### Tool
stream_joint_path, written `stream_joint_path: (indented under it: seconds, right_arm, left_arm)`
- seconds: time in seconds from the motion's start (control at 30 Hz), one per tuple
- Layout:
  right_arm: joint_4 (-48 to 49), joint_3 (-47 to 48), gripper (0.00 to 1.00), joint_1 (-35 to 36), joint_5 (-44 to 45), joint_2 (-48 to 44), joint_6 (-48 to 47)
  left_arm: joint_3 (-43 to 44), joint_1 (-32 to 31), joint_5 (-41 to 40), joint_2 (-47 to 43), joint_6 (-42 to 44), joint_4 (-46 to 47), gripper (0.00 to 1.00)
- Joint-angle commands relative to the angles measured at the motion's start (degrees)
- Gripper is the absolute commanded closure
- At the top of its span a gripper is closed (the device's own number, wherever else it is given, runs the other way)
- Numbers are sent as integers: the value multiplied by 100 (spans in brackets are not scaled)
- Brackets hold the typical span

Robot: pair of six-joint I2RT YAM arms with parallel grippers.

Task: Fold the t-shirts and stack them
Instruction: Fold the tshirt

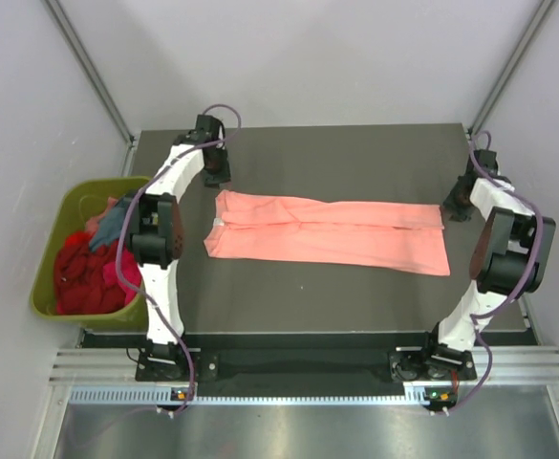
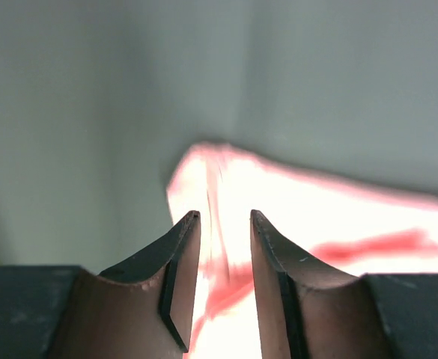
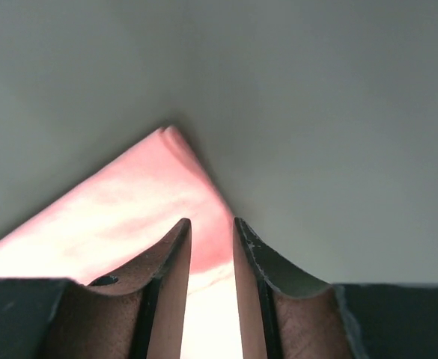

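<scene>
Olive bin (image 1: 42, 282) off the table's (image 1: 336, 158) left edge holds red (image 1: 78, 277), magenta (image 1: 124, 275) and teal shirts (image 1: 113, 224) (heaped). Salmon shirt (image 1: 327, 234) lies as a folded strip mid-table. Left gripper (image 2: 224, 217) and right gripper (image 3: 211, 222) are at its ends, fingers narrowly parted, holding nothing.

The salmon-pink t-shirt (image 1: 327, 232) lies flat on the dark worktop (image 1: 355, 158), folded lengthwise into a long band that runs left to right across the middle. Overlapping layers leave a seam-like line along its length. Its left end is slightly wider, and its right end is cut square. The other shirts sit crumpled together in the olive-green bin (image 1: 45, 263) off the worktop's left edge. A red t-shirt (image 1: 80, 277) fills most of it, with a magenta t-shirt (image 1: 126, 275) beside that and what looks like a teal-blue t-shirt (image 1: 113, 222) bunched on top towards the far side.
</scene>
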Motion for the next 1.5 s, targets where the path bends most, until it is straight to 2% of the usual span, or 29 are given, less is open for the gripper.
stream_joint_path:
  seconds: [0.0,0.1,0.17,0.3,0.33,0.43,0.63,0.73,0.93,1.03,1.23,1.47]
  right_arm:
    - [-322,205,70,332,280,-715,480]
    - [-261,82,69,770,253,-918,428]
    - [-173,-15,69,1026,122,-1006,192]
    - [362,-305,66,2000,-738,-1235,-661]
    - [607,-436,66,2160,-1053,-1262,-828]
    - [1003,-595,66,2627,-1206,-1262,-1425]
    - [1120,-491,63,3382,-776,-876,-2856]
    - [1154,-481,63,3594,-556,-656,-3201]
    - [1242,-429,62,3664,-669,-392,-3282]
    - [1409,-358,62,3831,-1187,-383,-2984]
    - [2628,-464,63,4209,-1891,-576,-1720]
    - [2824,432,62,4780,-1891,178,-1313]
  left_arm:
    - [-399,-358,-120,-1190,262,-40,62]
    - [-1145,-753,-129,-1788,298,91,62]
    - [-1708,-965,185,-2140,376,188,62]
    - [-2586,-1352,661,-2466,369,530,62]
    - [-2684,-1353,784,-2483,351,575,61]
    - [-2992,-1353,1145,-2457,272,820,61]
    - [-2993,-1344,1128,-1966,210,1023,60]
    - [-2923,-1344,1006,-1807,201,1146,59]
    - [-2739,-1344,566,-1543,263,1208,58]
    - [-2598,-1326,399,-1604,97,1041,57]
    - [-2229,-660,566,-1929,-291,523,57]
    - [-2351,-8,565,-2132,-159,470,55]
